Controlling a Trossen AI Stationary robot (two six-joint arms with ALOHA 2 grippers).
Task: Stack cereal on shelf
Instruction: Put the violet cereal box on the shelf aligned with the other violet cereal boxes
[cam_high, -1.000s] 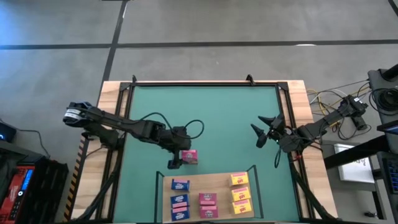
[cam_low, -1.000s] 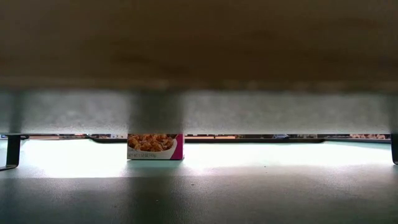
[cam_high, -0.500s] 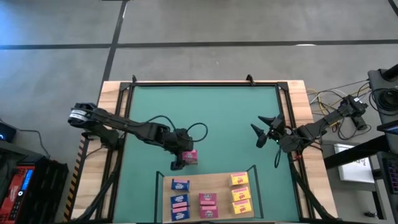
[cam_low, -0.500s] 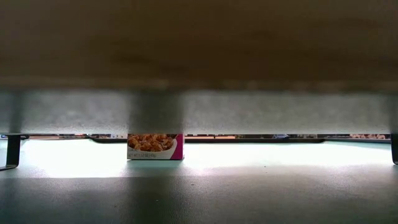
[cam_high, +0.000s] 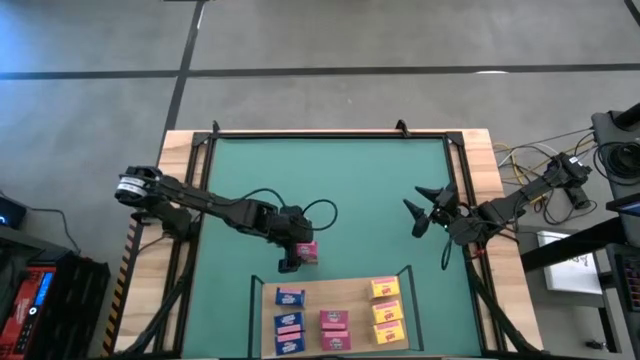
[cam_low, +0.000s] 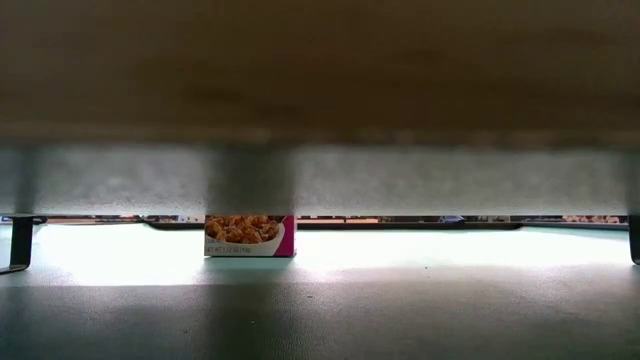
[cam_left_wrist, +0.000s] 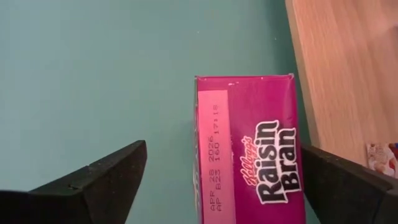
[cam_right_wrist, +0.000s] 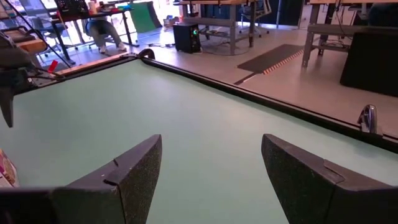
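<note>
The left pincer is seen over the small pink cardboard cereal box on the big green mat of the table. It has been moved a little closer to the box over the last second — now its dark fingers are spread wide, one on each side, and the box is not yet squeezed. The box itself has not been moved; it stands upright, just beside the edge of the flat light-wood shelf board.

On that shelf eight more little boxes are set — blue, pink and yellow. So this pink one is likely the last to be stacked.

The right pincer is kept waiting near the right side of the mat, with nothing held in it. It looks partly open.
</note>
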